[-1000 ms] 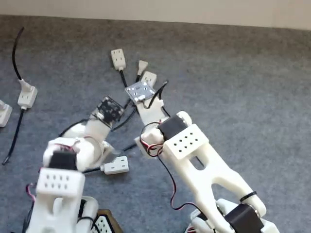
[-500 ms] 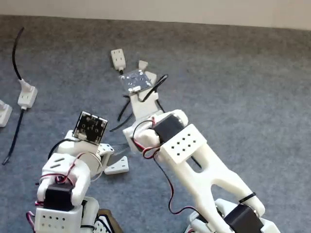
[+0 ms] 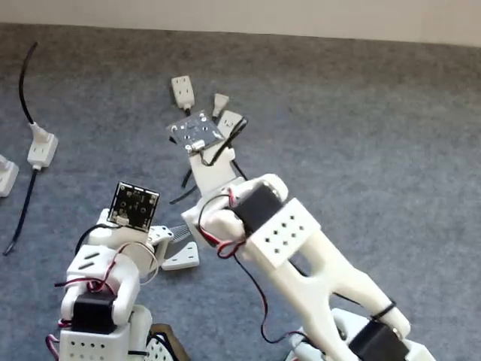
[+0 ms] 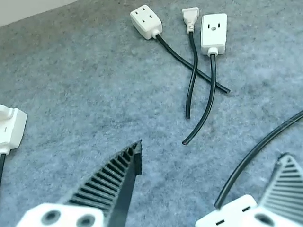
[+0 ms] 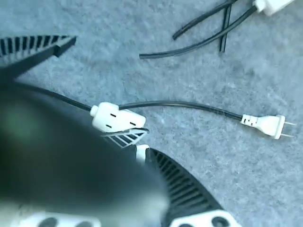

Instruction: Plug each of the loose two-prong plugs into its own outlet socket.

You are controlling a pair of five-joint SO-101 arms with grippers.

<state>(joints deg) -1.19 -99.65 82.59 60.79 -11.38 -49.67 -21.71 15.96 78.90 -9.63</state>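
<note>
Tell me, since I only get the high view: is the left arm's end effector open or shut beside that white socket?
Observer: Open. In the left wrist view the left end effector has its fingers spread, and the white socket lies beside one finger, not clamped.
Operator: Any loose plug close by?
Observer: Yes. The right wrist view shows a two-prong plug flat on the carpet, prongs bare, on a black cord.

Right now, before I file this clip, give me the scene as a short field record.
left gripper: open, low beside near socket
near socket: white, flat on carpet, nothing plugged in
far sockets: two, empty, cords crossing
small plug: loose between them
two-prong plug: prongs bare, on carpet
right arm: extended over the middle
task state: both these plugs unplugged
</note>
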